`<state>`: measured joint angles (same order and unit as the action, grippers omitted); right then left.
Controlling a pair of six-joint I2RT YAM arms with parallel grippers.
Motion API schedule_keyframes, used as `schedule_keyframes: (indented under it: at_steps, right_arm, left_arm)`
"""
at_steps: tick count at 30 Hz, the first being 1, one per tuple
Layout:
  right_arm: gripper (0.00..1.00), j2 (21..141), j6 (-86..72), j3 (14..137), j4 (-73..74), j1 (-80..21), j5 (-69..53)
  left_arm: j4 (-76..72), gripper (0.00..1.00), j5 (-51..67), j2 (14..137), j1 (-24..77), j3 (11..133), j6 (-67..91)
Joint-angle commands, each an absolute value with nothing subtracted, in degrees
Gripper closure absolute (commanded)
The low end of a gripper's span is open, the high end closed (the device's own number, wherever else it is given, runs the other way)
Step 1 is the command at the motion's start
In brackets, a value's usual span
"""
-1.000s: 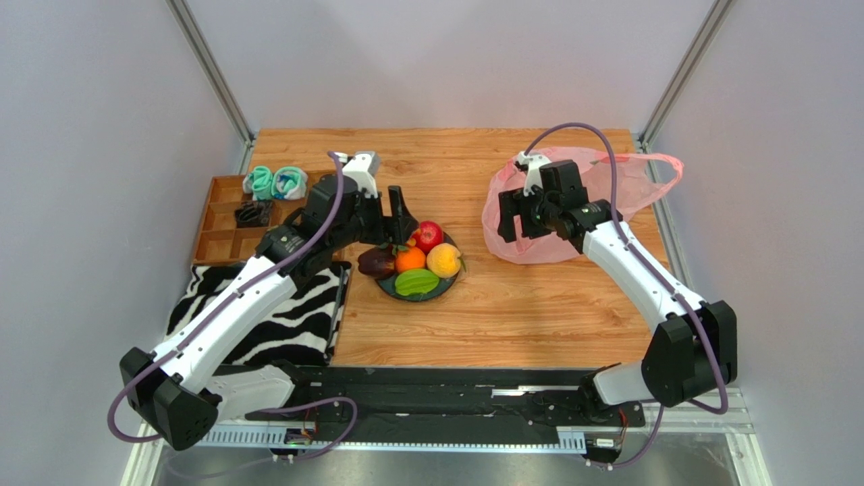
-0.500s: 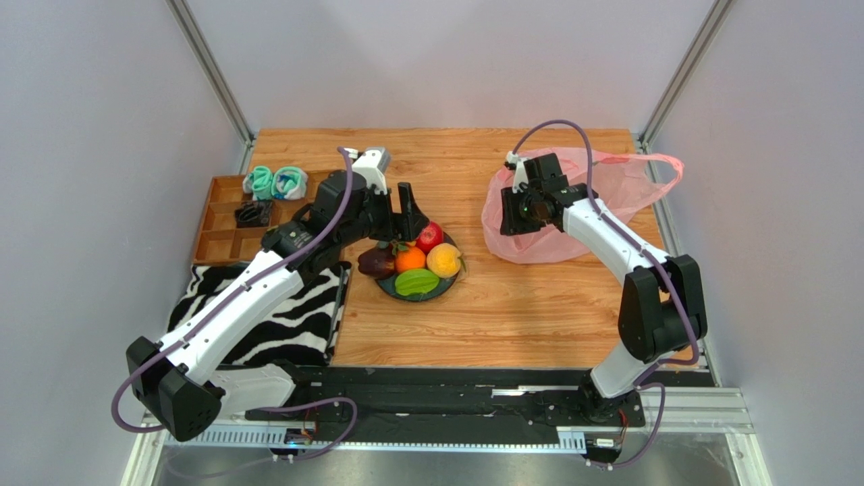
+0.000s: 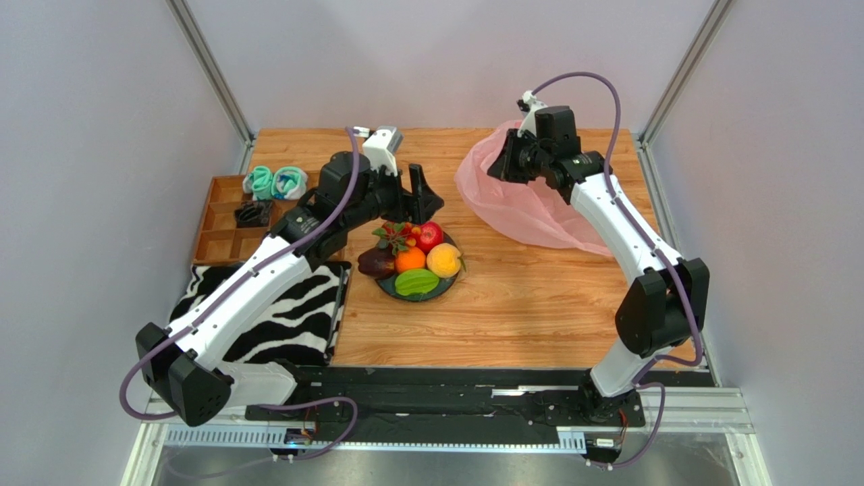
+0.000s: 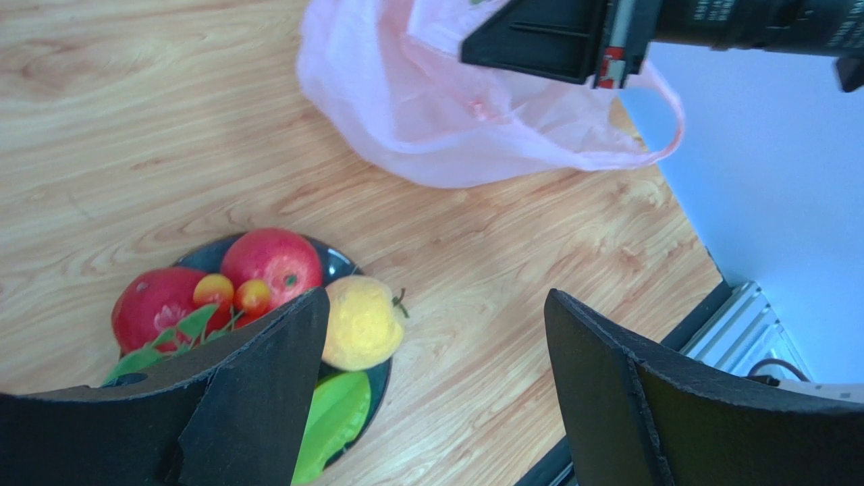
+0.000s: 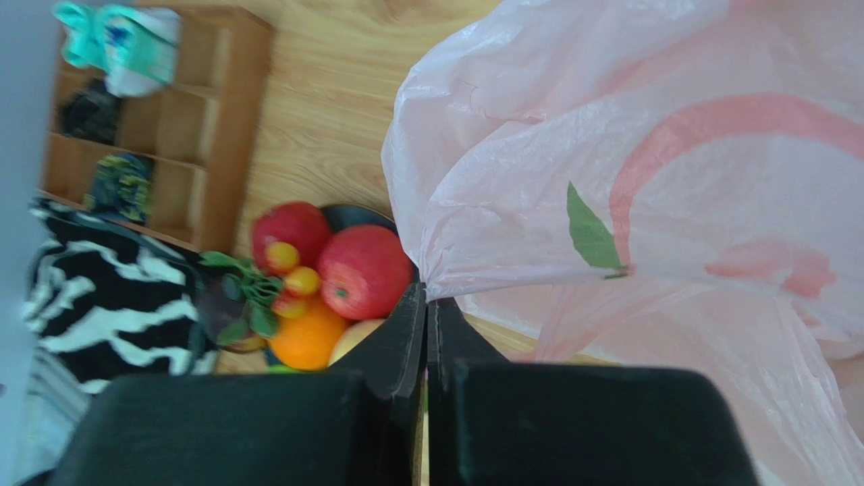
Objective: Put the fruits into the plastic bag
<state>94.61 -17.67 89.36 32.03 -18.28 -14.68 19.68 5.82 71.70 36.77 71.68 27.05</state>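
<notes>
plastic bag [image 3: 512, 208] grabbed, fruits [image 3: 414, 259] not in yet
Top: bag held up at the table's [image 3: 507, 314] far right, fruits mid-table. Left wrist: left fingers [image 4: 254, 405] gape wide above them. Right wrist: right fingers [image 5: 401, 339] pinch thin film, which might slip and let the mouth flop shut.

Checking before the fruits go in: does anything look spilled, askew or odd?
Nothing is spilled; the fruits sit piled on the plate. Only the plastic bag looks askew: the right gripper pinches one edge, holding it up lopsided.
</notes>
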Motion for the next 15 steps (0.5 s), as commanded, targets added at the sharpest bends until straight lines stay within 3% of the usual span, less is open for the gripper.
schedule_keyframes:
  at_steps: [1, 15]
  right_arm:
    - [1.00, 97.9, -30.1, 91.9, 22.9, -18.2, -20.9]
    - [1.00, 99.8, -42.2, 92.2, 13.1, -20.9, -20.3]
  left_arm:
    - [13.8, 0.14, 8.9, 74.4, 37.1, 76.0, 24.8]
    - [12.7, 0.18, 9.5, 84.0, 37.1, 81.6, 24.0]
